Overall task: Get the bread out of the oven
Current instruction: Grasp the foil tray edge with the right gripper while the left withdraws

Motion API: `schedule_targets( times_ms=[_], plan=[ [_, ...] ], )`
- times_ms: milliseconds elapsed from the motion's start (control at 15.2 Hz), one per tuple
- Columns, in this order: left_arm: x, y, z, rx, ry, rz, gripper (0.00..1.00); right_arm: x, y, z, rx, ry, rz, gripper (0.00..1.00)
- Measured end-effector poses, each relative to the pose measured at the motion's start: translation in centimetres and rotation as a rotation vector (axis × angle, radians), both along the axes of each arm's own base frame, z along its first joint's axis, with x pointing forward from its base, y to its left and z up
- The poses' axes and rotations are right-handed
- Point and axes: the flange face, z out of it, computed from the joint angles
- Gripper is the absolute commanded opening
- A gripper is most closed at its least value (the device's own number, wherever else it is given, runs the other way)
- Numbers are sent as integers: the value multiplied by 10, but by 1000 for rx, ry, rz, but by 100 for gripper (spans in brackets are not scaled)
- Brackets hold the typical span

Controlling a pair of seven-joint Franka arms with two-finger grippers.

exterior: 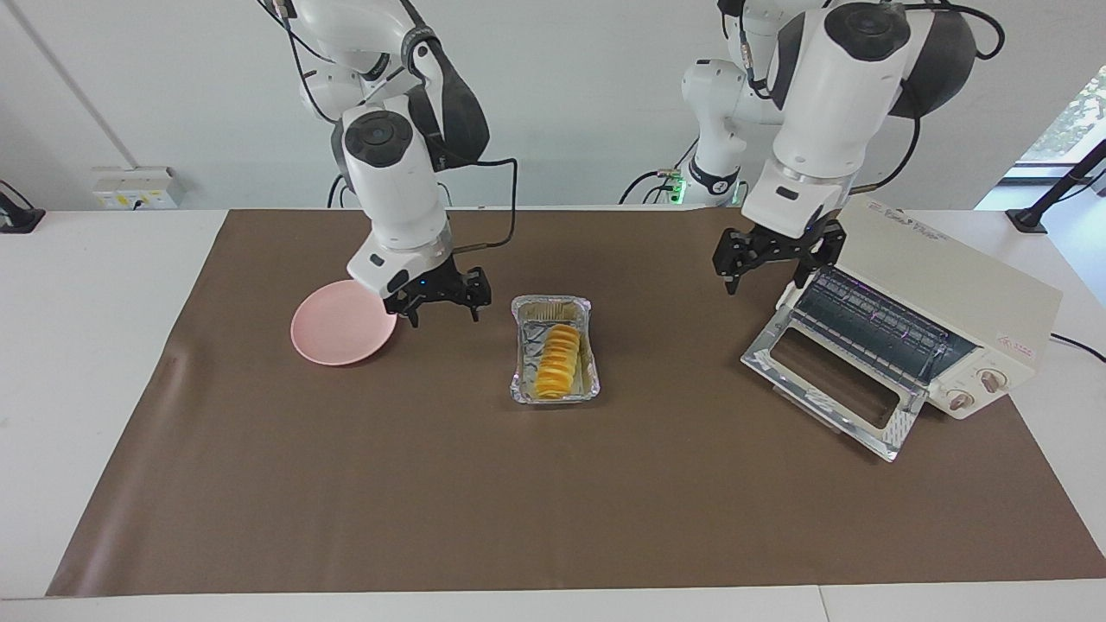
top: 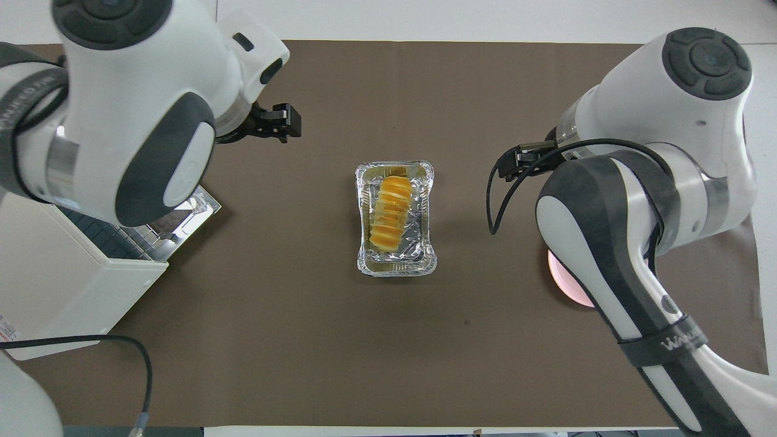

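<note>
Bread lies in the foil tray at centre frame, bare mat along every rim. My left gripper, spread wide and empty, hangs at the oven's upper corner; my right gripper, likewise agape, hangs between pink plate and tray.

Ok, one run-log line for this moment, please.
bread: in foil tray, out of oven | oven door: open | left gripper: open, empty | right gripper: open, empty

Bread lying in foil tray mid-bench; oven at left arm's end; pink plate mostly covered by right arm.
</note>
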Motion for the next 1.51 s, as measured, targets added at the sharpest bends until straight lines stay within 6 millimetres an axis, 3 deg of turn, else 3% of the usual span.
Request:
schedule_targets(
  times_ms=[131, 459, 656, 853, 1050, 1247, 1312, 1509],
  plan=[
    [-8, 56, 16, 8, 54, 18, 100, -1, 31, -25, 15, 5, 8, 100],
    [-33, 143, 39, -3, 100, -19, 100, -15, 81, -91, 36, -4, -79, 100],
    [-45, 164, 49, -9, 112, -27, 100, -31, 85, -134, 30, 6, -89, 99],
    [-50, 179, 48, -13, 119, -28, 100, -41, 77, -157, 10, 37, -94, 91],
    [-54, 192, 40, -18, 141, -63, 100, -44, 75, -164, 11, 36, -113, 67],
    [-57, 190, 29, -20, 133, -103, 100, -46, 77, -164, 13, 35, -137, 8],
    [-57, 186, 26, -19, 134, -114, 100, -47, 79, -163, 18, 28, -146, 0],
    [-58, 174, 23, -18, 138, -139, 100, -50, 93, -160, 43, -7, -169, 0]
  ],
)
